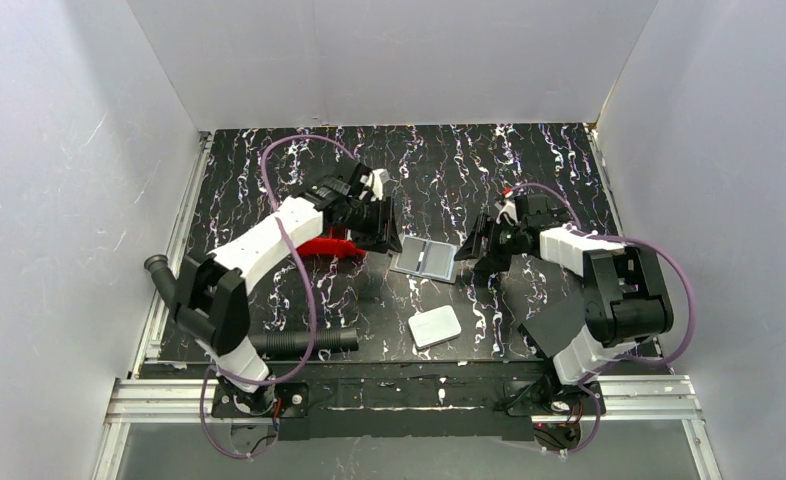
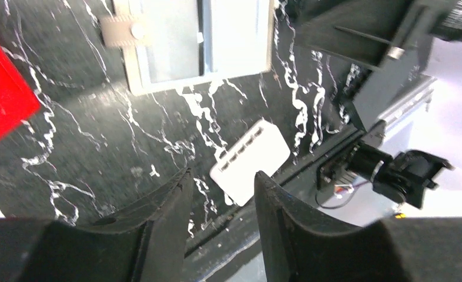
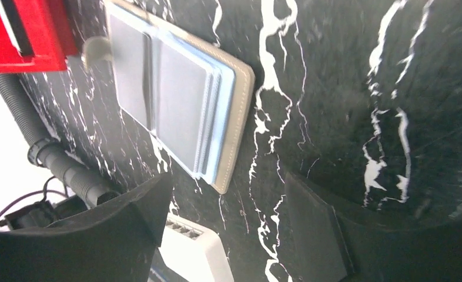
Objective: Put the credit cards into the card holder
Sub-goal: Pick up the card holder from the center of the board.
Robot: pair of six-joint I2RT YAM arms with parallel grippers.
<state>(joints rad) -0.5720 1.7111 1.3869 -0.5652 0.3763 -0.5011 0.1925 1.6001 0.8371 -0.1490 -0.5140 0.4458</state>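
card holder (image 1: 424,259) | lies open | between left gripper (image 1: 386,238) and right gripper (image 1: 477,252)

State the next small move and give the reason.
Probably bring both grippers to the card holder's edges to grip it: the card holder lies open with no credit cards showing inside, and the left gripper and right gripper stand open, holding nothing.
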